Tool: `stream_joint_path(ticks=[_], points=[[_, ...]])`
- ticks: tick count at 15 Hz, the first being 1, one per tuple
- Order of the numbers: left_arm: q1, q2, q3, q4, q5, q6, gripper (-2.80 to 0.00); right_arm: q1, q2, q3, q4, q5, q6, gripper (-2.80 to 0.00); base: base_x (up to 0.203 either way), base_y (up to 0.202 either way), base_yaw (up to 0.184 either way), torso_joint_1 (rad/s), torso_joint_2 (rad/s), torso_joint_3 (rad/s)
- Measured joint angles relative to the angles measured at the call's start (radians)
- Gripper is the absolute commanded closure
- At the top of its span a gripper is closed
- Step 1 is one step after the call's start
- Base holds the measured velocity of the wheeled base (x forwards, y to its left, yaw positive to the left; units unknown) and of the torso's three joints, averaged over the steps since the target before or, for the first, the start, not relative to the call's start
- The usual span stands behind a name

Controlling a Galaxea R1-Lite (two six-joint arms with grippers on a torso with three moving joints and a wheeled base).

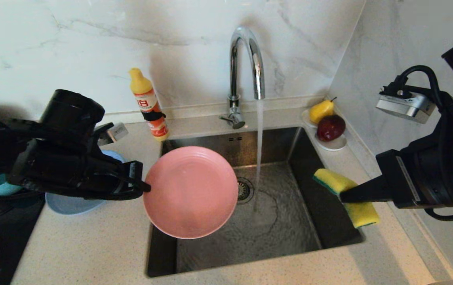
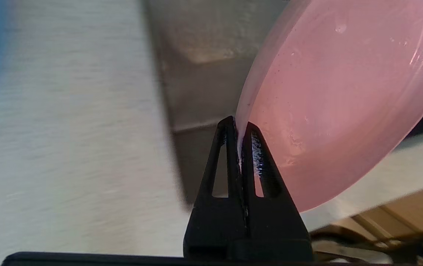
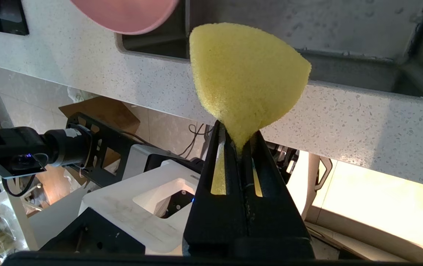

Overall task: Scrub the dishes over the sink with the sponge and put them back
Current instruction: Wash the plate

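Left gripper [image 1: 146, 187] is clamped tight on the rim of the salmon-pink plate [image 1: 190, 192]; the left wrist view shows both jaws pinching only the thin edge, so the hold is narrow. Plate hangs over the left part of the sink [image 1: 290, 237], face tilted up, clear of the water stream [image 1: 259, 154] falling from the tap [image 1: 245, 63]. Right gripper [image 1: 342, 196] is closed on the sponge [image 1: 347, 198], which is folded by the squeeze, yellow foam bulging out beyond the jaws, and sits over the sink's right rim, well apart from the plate. Judgement: scrubbing is not yet under way. To do it well, bring the sponge's free foam face flat against the plate's inner surface, press lightly, and stroke toward the gripped edge rather than away, since an edge pinch on wet plastic may pivot or slip. Keep both over the basin so drips fall inside.
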Motion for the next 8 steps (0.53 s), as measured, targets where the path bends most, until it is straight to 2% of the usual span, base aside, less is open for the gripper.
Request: stream_joint_path(ticks=[3, 8], points=[[-0.072, 0.046, -0.035, -0.007, 0.01, -0.071, 0.0, 0.0, 0.0, -0.001, 0.0, 0.0, -0.002, 0.0, 0.0, 0.0, 0.0, 0.0, 0.0, 0.0], [-0.198, 0.151, -0.065, -0.126, 0.129, -0.18, 0.0, 0.0, -0.009, 0.005, 0.0, 0.008, -0.015, 0.0, 0.0, 0.0, 0.0, 0.0, 0.0, 0.0]])
